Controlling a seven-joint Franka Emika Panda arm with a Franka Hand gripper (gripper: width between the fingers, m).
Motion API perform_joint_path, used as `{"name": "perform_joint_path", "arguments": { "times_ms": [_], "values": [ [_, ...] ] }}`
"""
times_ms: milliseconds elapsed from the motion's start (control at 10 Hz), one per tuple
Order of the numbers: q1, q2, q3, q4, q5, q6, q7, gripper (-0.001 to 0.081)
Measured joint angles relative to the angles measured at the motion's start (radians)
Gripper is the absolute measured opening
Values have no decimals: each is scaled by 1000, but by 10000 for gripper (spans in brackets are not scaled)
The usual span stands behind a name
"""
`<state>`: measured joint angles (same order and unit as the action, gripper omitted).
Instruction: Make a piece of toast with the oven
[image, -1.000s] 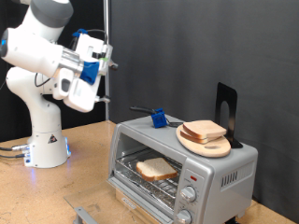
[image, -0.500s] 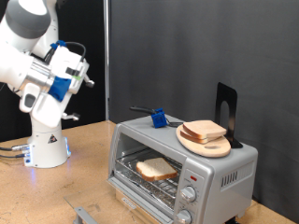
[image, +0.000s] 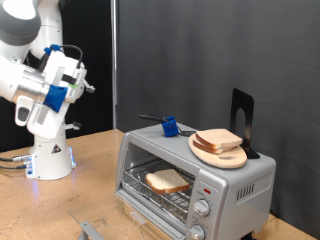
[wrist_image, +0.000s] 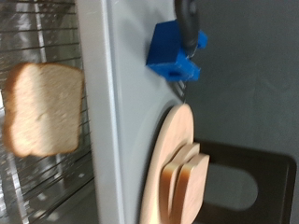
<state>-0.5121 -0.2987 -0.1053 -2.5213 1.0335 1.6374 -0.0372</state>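
Observation:
The silver toaster oven (image: 215, 188) stands at the exterior view's right with its glass door down. The piece of toast (image: 167, 180) lies on the wire rack inside; it also shows in the wrist view (wrist_image: 42, 107). My gripper (image: 87, 87) hangs in the air far to the exterior view's left of the oven, near the arm's base, and nothing shows between its fingers. The fingers do not show in the wrist view.
On the oven's top sit a round wooden plate (image: 232, 156) with two more bread slices (image: 218, 139), a blue block with a black handle (image: 170, 126) and a black stand (image: 242, 112). The white robot base (image: 48, 155) stands on the wooden table (image: 50, 205).
The arm has swung to the exterior view's left and slightly down, carrying the gripper away from the oven. The toast, plate and oven have not moved.

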Motion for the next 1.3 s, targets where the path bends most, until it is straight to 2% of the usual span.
{"name": "perform_joint_path", "arguments": {
  "times_ms": [100,300,600,1000,1300],
  "values": [
    [-8,37,-11,17,-4,19,-11,805],
    [-12,108,-13,35,-7,121,-66,805],
    [-11,209,-11,51,-6,242,-204,805],
    [-8,362,0,66,-1,347,-356,805],
    [-5,471,29,75,54,431,-457,805]
  ]
}}
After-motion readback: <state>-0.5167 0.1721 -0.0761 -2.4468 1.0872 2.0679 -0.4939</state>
